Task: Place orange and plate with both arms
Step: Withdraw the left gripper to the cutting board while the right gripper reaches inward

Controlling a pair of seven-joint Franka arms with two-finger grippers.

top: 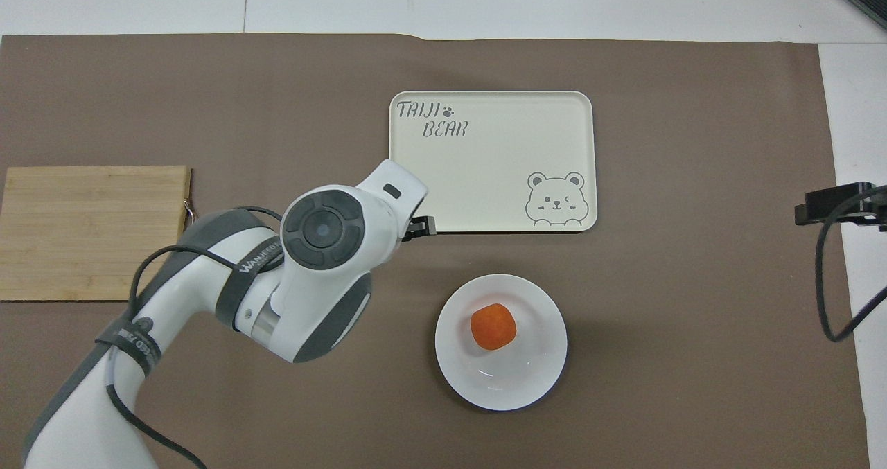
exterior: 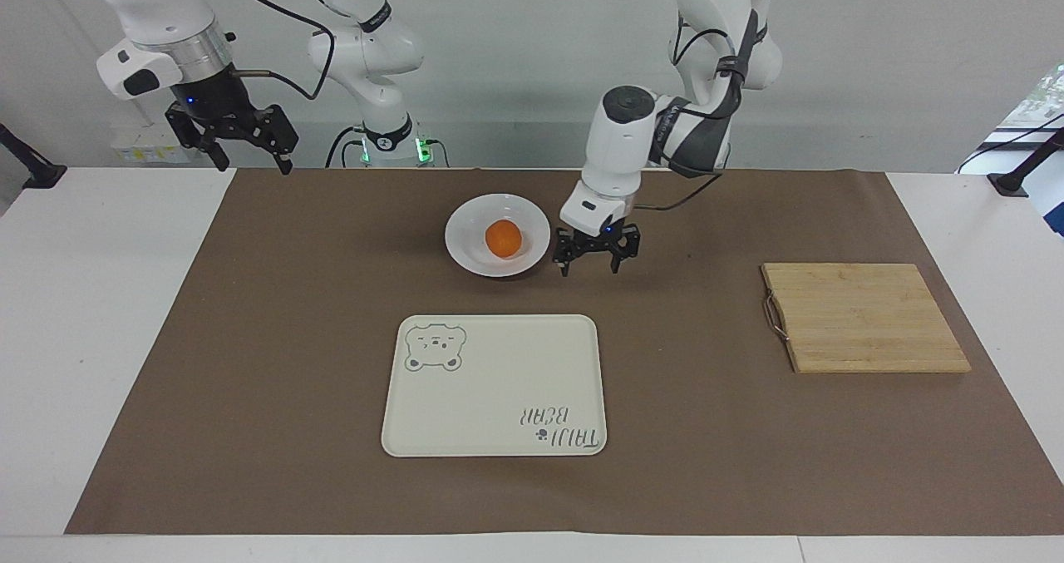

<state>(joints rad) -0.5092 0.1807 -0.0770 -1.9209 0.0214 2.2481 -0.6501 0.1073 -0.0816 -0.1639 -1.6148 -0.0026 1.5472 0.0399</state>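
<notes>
At the right arm's end of the table, the right gripper [exterior: 247,153] hangs high over the table's edge. Its claw is open and holds nothing. This arm waits.

Next comes the white plate [exterior: 470,251], sitting on the brown mat [exterior: 249,338] close to the robots. The orange [exterior: 504,239] rests in the middle of the plate, and nothing is touching it. So the orange part of the job looks done.

Just beside the plate, toward the left arm's end, the left gripper [exterior: 589,257] hangs low over the mat. Its claw is open and empty.

The cream bear tray [exterior: 499,380] lies farther from the robots than the plate and has nothing on it. The wooden cutting board [exterior: 864,318] is at the left arm's end.

I think the plate comes next. One claw must pinch the plate's thin rim and keep it flat, so the orange does not roll off. The tray looks like the likely spot for it.
</notes>
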